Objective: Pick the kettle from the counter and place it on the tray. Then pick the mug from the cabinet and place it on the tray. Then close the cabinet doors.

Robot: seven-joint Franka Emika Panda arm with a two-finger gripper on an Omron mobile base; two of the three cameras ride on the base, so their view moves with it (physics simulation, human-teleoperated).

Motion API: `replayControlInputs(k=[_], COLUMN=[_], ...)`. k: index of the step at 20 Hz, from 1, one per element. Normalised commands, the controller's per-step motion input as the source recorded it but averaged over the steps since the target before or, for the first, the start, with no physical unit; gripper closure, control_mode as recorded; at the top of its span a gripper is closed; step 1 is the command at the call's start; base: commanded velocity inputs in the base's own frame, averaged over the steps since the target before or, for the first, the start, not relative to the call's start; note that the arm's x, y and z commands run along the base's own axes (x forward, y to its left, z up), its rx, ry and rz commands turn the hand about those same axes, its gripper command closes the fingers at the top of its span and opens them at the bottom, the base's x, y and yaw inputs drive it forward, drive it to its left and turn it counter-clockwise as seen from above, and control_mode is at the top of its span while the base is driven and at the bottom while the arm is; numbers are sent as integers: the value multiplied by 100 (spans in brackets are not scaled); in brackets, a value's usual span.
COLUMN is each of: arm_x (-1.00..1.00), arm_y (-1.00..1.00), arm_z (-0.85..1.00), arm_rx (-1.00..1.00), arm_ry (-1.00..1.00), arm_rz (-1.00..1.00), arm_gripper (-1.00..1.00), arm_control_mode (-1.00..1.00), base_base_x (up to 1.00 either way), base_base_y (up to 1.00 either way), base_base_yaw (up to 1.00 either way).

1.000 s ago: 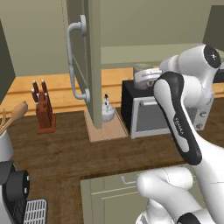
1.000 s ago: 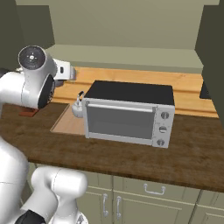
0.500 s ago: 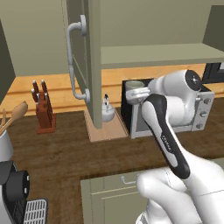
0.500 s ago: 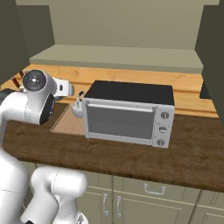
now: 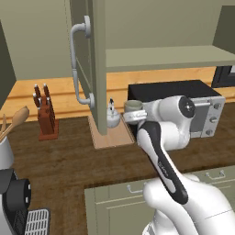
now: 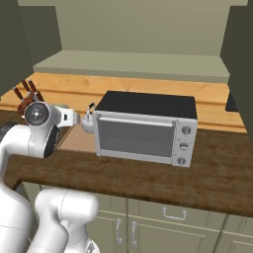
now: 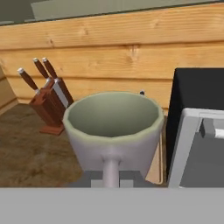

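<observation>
Your pincer (image 7: 111, 178) clamped on the handle of the grey cylindrical mug (image 7: 113, 131), upright just above the tan wooden tray (image 5: 110, 135), rounded white kettle (image 5: 112, 117) beside it

The white kettle (image 5: 113, 118) is sitting upright on the tan tray (image 5: 106, 137); the grey mug (image 7: 113, 131) is hanging upright, held above the tabletop (image 5: 69, 160), beside the kettle.

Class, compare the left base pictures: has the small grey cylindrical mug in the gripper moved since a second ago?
Yes. The small grey cylindrical mug has come down, from below the cabinet shelf to just above the light-tan wooden tray, beside the white kettle.
</observation>
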Motion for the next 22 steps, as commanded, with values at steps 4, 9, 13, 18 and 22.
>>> replayControlInputs(k=[4,9,13,18,22], arm_x=[26,29,30,26,29], arm_y=[1,0,1,11,18], arm_z=[-44,-40,-42,-49,-44], arm_rx=[0,0,0,0,0], arm_ry=[5,11,11,5,1], arm_rz=[0,0,0,0,0], arm_gripper=[100,100,100,100,100], arm_control_mode=[-100,-100,-100,-100,-100], base_base_x=[0,0,0,0,0], base_base_y=[0,0,0,0,0], base_base_yaw=[0,0,0,0,0])
